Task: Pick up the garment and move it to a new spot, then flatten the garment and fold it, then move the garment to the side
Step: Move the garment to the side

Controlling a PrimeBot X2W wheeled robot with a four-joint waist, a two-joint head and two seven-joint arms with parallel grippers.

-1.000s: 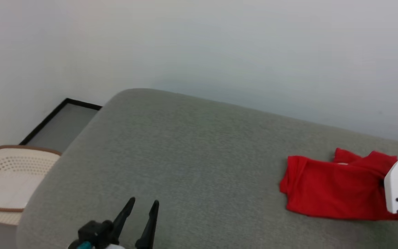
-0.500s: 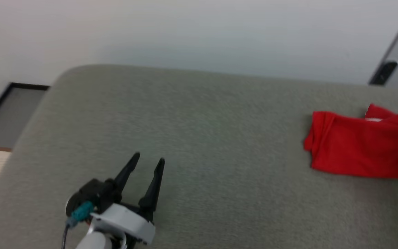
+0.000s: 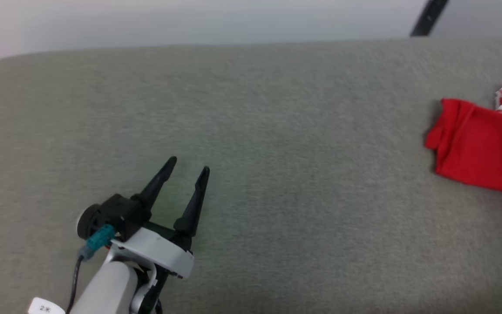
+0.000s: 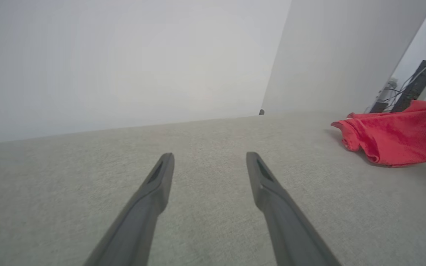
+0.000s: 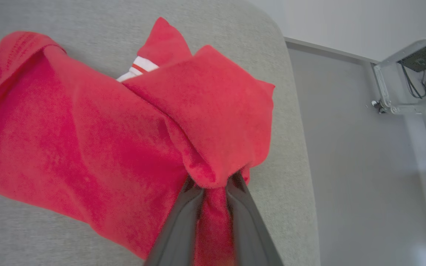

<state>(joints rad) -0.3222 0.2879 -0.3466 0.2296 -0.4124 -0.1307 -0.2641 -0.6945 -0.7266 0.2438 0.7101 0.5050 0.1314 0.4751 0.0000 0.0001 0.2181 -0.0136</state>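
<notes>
grey sofa [image 3: 277, 131] perhaps, right hand [image 5: 213, 181] pinching garment [image 5: 87, 129]

Head looks down on the surface [image 3: 277, 131]; left wrist low along it; right wrist close above the garment [image 5: 87, 129], seen by all.

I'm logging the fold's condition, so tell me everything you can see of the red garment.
The garment is soft, bright red, fleecy-looking fabric, with a white panel and thin red stripe peeking from a fold. It is bunched and loosely folded, its gripped end held up off the grey upholstered surface, near one rounded edge. The right tool is shut on a gathered corner.
</notes>
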